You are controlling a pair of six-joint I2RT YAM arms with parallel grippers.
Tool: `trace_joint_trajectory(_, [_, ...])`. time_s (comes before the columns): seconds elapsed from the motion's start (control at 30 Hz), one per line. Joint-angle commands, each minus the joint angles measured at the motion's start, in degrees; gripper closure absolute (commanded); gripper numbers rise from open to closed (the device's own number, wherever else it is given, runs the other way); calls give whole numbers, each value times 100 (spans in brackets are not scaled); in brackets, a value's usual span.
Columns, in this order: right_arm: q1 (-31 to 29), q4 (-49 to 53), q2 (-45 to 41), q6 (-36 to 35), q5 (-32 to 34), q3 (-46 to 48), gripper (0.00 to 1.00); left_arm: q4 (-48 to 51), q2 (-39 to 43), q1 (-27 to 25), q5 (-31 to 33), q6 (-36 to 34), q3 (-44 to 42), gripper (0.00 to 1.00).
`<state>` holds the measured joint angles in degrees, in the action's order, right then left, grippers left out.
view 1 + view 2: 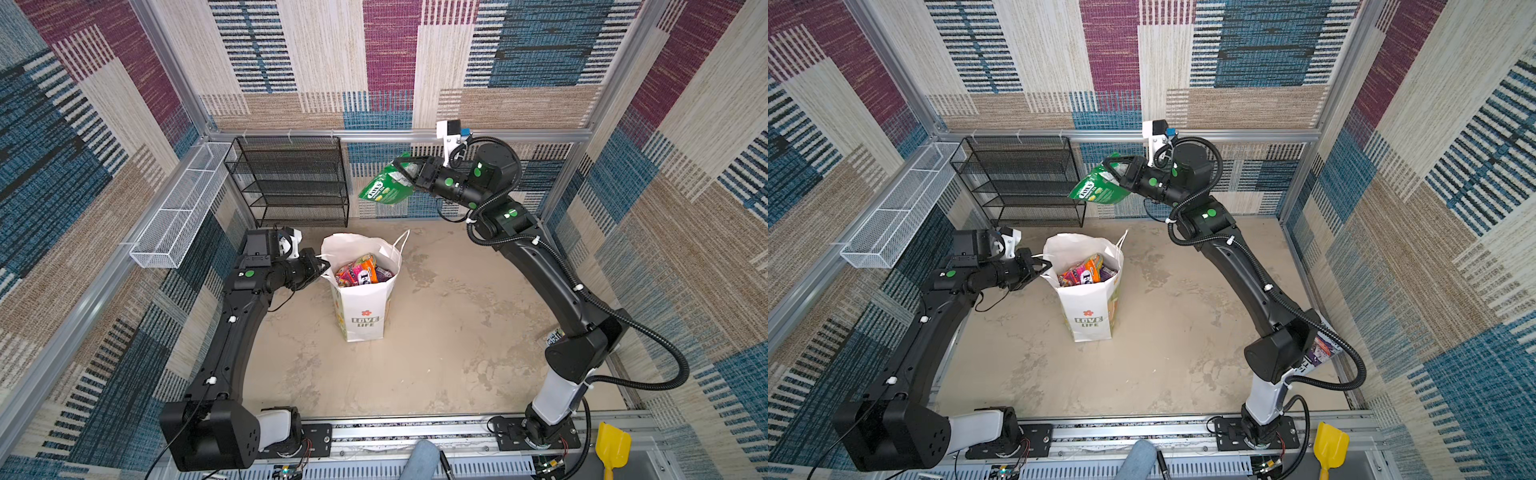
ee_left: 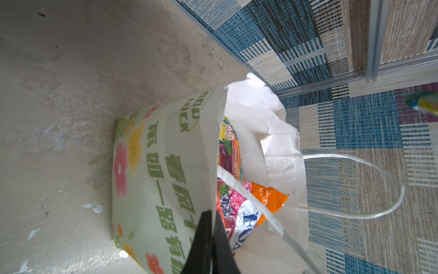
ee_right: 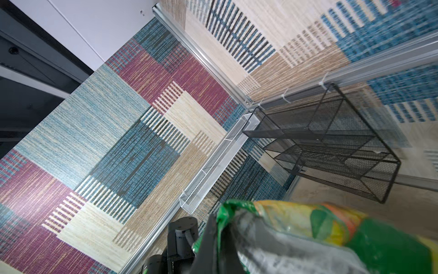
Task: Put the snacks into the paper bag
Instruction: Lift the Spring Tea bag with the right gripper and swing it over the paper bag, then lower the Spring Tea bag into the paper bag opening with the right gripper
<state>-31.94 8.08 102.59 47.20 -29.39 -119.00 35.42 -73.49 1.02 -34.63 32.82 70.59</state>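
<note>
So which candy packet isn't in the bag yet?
The green packet: the right gripper holds it up in the air, while some other packets lie inside the paper bag.

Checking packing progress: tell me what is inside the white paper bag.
Inside the paper bag lie several glossy snack packets, pink, orange and purple; the left wrist view shows a blackcurrant one. Anything below that top layer, and the bag's bottom, is covered.

2 black arms with smooth rounded shells: left arm (image 1: 230,332), right arm (image 1: 540,266). Each has a white link (image 1: 555,397) near its bolted black base plate (image 1: 507,432), round green stickers (image 1: 448,181) by the wrist and small white clips (image 1: 577,287). A ribbed black hose (image 1: 660,341) runs along the right arm.
</note>
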Motion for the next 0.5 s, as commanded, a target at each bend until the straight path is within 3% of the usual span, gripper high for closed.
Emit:
trace_joint_trajectory(0.0, [-259, 209, 116, -251, -99, -169, 100, -220, 28, 4, -6, -65, 38, 100])
trace_joint_trajectory(0.3, [-701, -34, -101, -348, -236, 661, 100, -220, 1, 4, -19, -56, 30, 100])
trace_joint_trajectory(0.47, [-796, 75, 113, -371, -386, 640, 100, -220, -5, 4, 15, -65, 32, 100])
